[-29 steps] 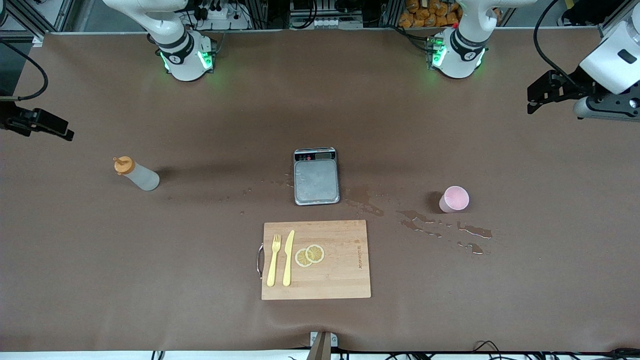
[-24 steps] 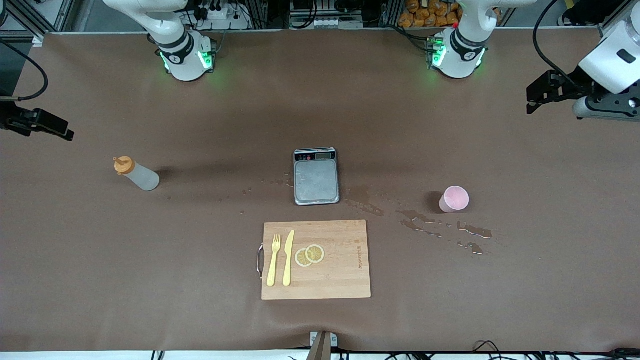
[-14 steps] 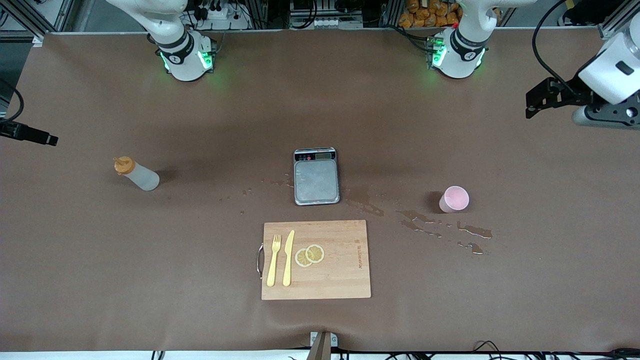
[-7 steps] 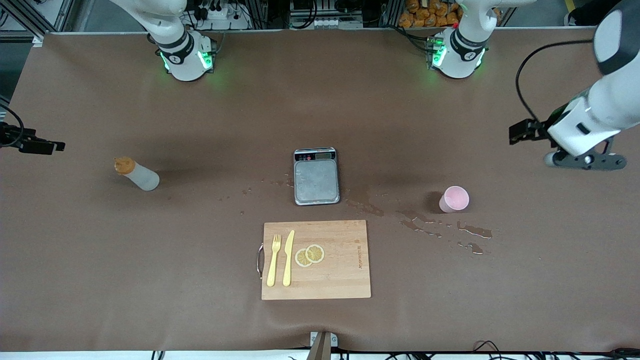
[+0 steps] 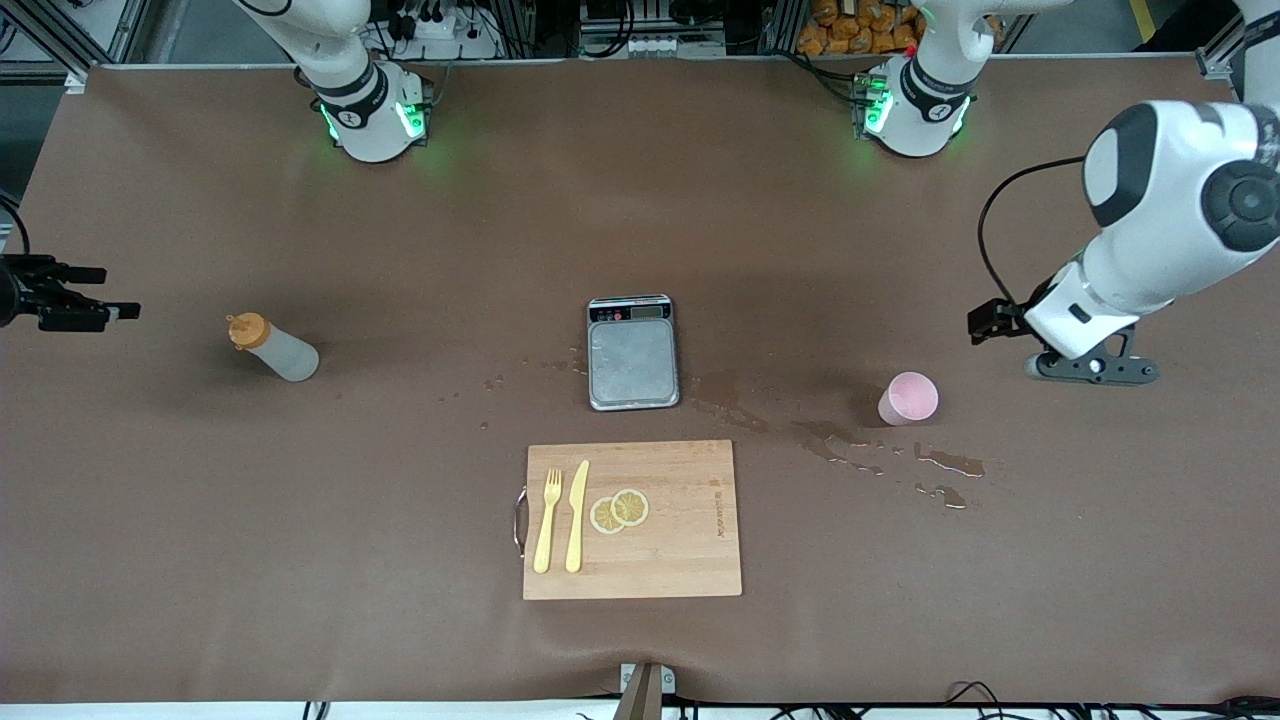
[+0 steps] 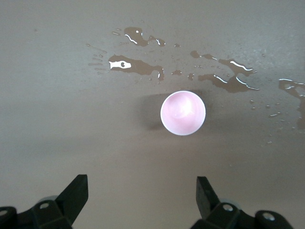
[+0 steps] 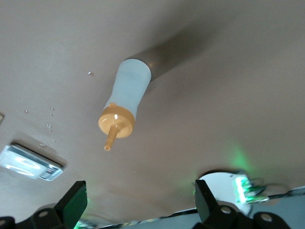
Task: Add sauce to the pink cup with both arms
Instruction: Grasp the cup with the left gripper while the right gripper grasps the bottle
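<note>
Left wrist view, pink cup (image 6: 183,113) upright, claw (image 6: 141,200) spread

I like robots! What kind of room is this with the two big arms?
Probably a robot lab set up like a pretend kitchen. Two robot arms are bolted to the table, with a kitchen scale and a cutting board holding a yellow fork and knife.

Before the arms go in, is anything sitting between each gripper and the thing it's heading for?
Nothing visible. The open left gripper has bare table between it and the pink cup; the open right gripper likewise with the sauce.
</note>
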Motion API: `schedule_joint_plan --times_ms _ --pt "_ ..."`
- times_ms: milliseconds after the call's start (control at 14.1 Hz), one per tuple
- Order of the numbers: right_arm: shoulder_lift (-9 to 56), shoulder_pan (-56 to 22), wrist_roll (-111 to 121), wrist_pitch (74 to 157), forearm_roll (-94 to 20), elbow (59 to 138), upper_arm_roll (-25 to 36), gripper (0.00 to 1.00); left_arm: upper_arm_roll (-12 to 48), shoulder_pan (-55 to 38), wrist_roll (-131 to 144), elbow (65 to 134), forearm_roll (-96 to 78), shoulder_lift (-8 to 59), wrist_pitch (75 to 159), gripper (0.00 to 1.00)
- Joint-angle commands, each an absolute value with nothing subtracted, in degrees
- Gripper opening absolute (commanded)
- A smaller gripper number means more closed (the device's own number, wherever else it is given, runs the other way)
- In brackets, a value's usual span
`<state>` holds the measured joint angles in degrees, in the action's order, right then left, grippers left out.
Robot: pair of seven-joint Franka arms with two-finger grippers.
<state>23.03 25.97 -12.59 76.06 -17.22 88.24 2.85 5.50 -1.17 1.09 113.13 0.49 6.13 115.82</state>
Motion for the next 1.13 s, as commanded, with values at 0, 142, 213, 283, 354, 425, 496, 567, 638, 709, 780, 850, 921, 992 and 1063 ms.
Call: schedule_joint_plan --times_ms 0,142,213,283,354,425,496,567,638,709,780,850,921,992,1063 --pt "28.9 30.4 -17.4 75.0 -22.9 86.8 1.8 1.00 5.9 -1.5 1.6 112.4 -0.5 12.4 120.8 1.00" --pt "32.5 30.8 -18.2 75.1 -22.9 86.7 1.8 1.00 6.0 -1.5 1.6 112.4 -0.5 15.5 123.8 1.00" --pt "34.4 30.8 -18.2 75.2 -23.0 86.7 1.8 1.00 6.1 -1.6 1.6 112.3 -0.6 16.9 124.5 1.00" --pt "36.2 31.2 -18.2 75.3 -23.3 86.7 1.8 1.00 6.1 -1.7 1.6 112.2 -0.6 17.8 124.9 1.00" --pt "37.6 31.3 -18.3 75.4 -23.6 86.7 1.8 1.00 6.1 -1.7 1.6 112.2 -0.6 18.7 125.1 1.00" --pt "38.6 31.3 -18.3 75.5 -24.9 86.7 1.8 1.00 6.1 -1.7 1.6 112.1 -0.6 19.4 125.2 1.00" --pt "40.0 31.7 -18.8 75.6 -26.6 86.7 1.8 1.00 6.1 -1.5 1.6 111.8 -0.6 20.0 125.3 1.00" --pt "41.1 33.0 -20.5 75.8 -28.5 86.3 1.8 1.00 6.0 -1.5 1.6 111.4 -0.6 20.8 125.4 1.00" --pt "42.3 33.3 -21.3 76.5 -29.6 86.1 1.8 1.00 6.1 -1.5 1.6 111.0 -0.6 21.5 125.4 1.00" --pt "42.9 33.0 -21.4 77.4 -30.1 86.0 1.8 1.00 6.1 -1.4 1.6 110.8 -0.6 22.1 125.5 1.00" --pt "43.6 32.7 -22.1 78.4 -30.1 86.0 1.8 1.00 6.1 -1.5 1.6 110.4 -0.6 23.1 125.9 1.00" --pt "44.1 32.7 -24.0 79.6 -30.6 86.0 1.8 1.00 6.1 -1.4 1.6 110.3 -0.6 23.7 126.5 1.00" --pt "44.7 32.8 -24.4 81.4 -31.6 86.0 1.8 1.00 6.1 -1.5 1.6 110.3 -0.6 24.4 127.1 1.00" --pt "45.2 33.1 -24.9 82.3 -32.8 86.0 1.8 1.00 6.1 -1.5 1.6 110.2 -0.6 25.1 127.4 1.00" --pt "45.5 33.1 -25.0 82.4 -33.7 86.1 1.8 1.00 6.1 -1.5 1.6 110.0 -0.6 25.8 127.4 1.00"
